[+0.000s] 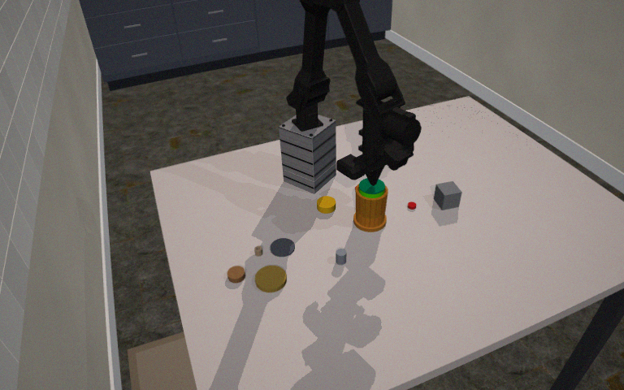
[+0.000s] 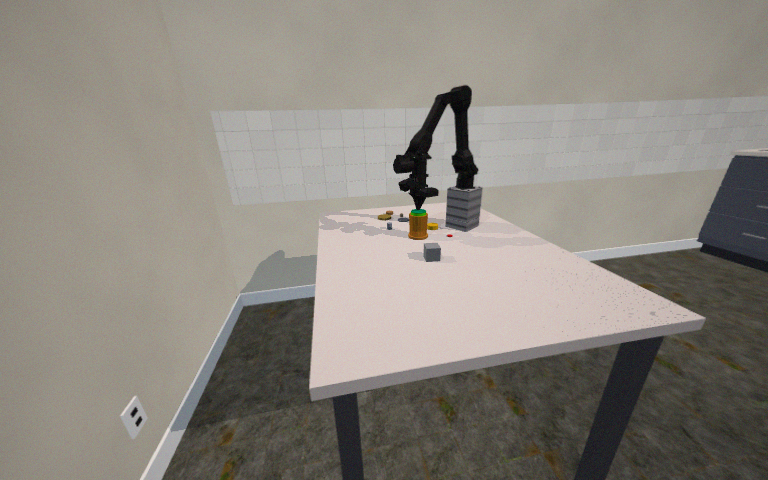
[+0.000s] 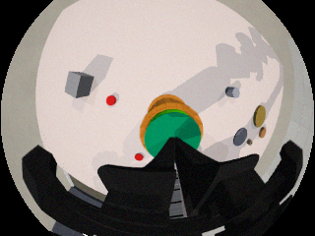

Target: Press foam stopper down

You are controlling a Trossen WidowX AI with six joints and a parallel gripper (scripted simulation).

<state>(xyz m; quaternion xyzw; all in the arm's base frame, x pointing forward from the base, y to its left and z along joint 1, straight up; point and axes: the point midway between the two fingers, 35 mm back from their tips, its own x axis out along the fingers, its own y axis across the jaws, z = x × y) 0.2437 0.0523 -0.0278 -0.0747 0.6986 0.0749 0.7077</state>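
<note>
An orange ribbed jar [image 1: 370, 210] [image 2: 417, 226] [image 3: 163, 106] stands upright on the white table [image 1: 499, 270] [image 2: 465, 309]. A green foam stopper [image 1: 372, 188] [image 2: 417, 212] [image 3: 167, 137] sits in its mouth and stands a little above the rim. My gripper [image 1: 372, 177] [image 2: 417, 206] [image 3: 172, 141] is shut and empty. It points straight down with its tips at the top of the stopper, about at its middle; I cannot tell whether they touch it.
The arm's grey ribbed base block [image 1: 307, 155] [image 2: 464, 208] stands behind the jar. A yellow disc [image 1: 326, 204], a small red disc [image 1: 411, 205] [image 3: 112, 100] and a grey cube [image 1: 447, 195] [image 2: 431, 251] [image 3: 79, 83] lie near it. Several more discs and small cylinders lie at the front left [image 1: 270, 278].
</note>
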